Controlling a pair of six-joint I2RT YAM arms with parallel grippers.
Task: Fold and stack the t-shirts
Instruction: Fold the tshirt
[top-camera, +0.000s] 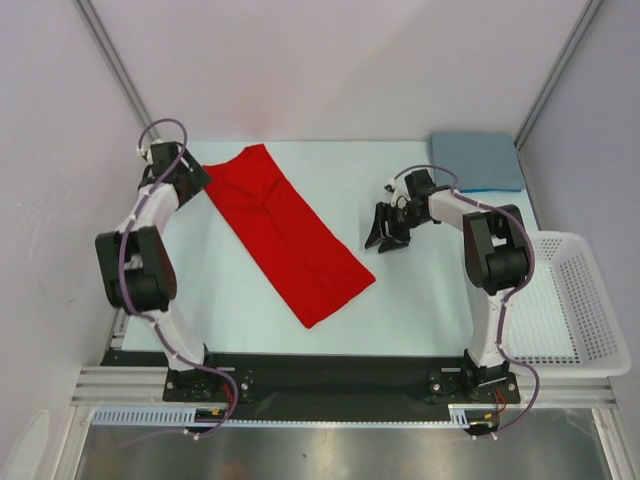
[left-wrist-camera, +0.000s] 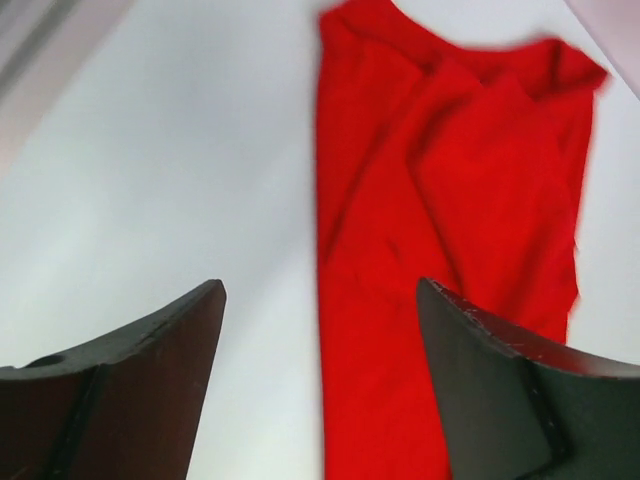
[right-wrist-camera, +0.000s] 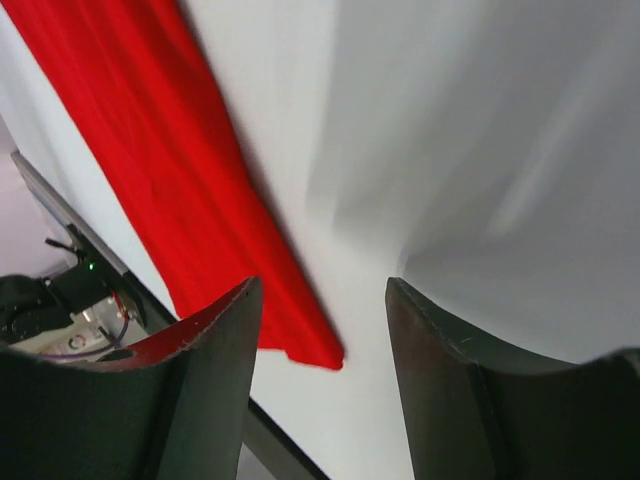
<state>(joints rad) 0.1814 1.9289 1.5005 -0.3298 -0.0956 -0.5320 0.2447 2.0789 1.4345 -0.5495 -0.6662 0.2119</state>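
Observation:
A bright red t-shirt (top-camera: 288, 232), folded into a long strip, lies diagonally across the table from back left to front middle. My left gripper (top-camera: 196, 178) is at the strip's back-left end. In the left wrist view it (left-wrist-camera: 320, 292) stands open and empty, with the red t-shirt (left-wrist-camera: 440, 230) stretching away under and beyond the right finger. My right gripper (top-camera: 388, 242) hovers to the right of the strip, apart from it. The right wrist view shows it (right-wrist-camera: 322, 290) open and empty, with the red t-shirt's (right-wrist-camera: 190, 170) corner past the left finger. A slate blue t-shirt (top-camera: 476, 161), folded square, lies at the back right.
A white mesh basket (top-camera: 592, 300) stands at the table's right edge, beside the right arm. Grey walls close in the back and sides. The black rail (top-camera: 330, 372) with both arm bases runs along the near edge.

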